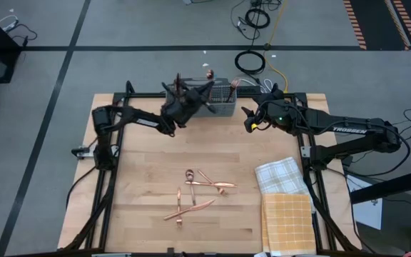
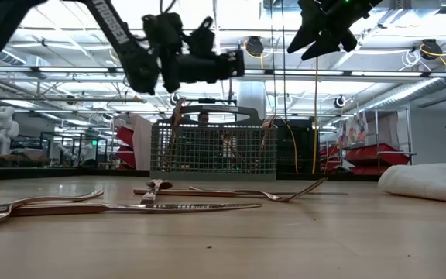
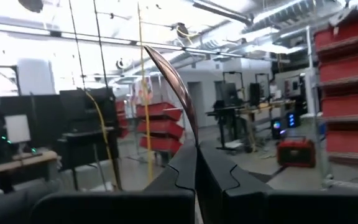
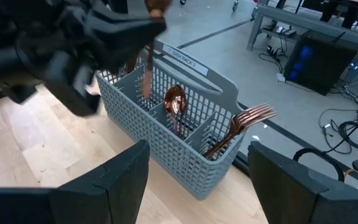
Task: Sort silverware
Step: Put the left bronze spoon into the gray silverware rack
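Note:
My left gripper hovers over the middle of the grey mesh caddy at the table's far edge, shut on a copper knife. My right gripper hangs open in the air, just right of the caddy and nearer than it, touching nothing. In the caddy, a spoon stands in a middle compartment and forks lean out of the right end. Several more copper pieces lie flat on the wood in the middle of the table. My left gripper pinches the knife between its two shut fingers, which lie across it. One long, slightly curved stretch of the knife sticks out past the fingertips. In the right wrist view another stretch reaches down at the caddy's left compartment, the knife lifted clear of the table.
Two checked cloths lie at the table's right near corner, a white one and a yellow one. Bare wood lies between the caddy and the loose silverware. Cables lie on the floor beyond the far edge.

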Robot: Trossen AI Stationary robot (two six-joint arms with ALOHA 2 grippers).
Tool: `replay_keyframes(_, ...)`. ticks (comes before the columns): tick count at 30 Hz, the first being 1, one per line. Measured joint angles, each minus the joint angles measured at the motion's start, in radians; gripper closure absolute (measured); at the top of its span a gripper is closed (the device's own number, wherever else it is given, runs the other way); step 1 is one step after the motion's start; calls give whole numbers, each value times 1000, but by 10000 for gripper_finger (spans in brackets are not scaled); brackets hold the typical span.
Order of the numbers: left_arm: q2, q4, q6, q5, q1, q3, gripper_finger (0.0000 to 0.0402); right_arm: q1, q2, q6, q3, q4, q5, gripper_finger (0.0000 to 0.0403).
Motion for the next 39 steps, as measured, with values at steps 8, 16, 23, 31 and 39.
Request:
replay_keyframes(8,139,-7,-77,-125,-14,100,399,0,0,5,0,-1,0,147)
replay_keyframes(16,161,-47,-89,-220,-21,111,399,0,0,-13,0,-1,0,147)
replay_keyframes(23,161,-56,-64,-252,-9,110,399,0,0,-22,0,-1,-1,147)
replay_keyframes(31,159,-102,-109,-257,-9,110,399,0,0,-22,0,0,-1,147)
replay_keyframes(39,159,-200,-149,-256,0,109,399,0,0,-22,0,0,-1,147)
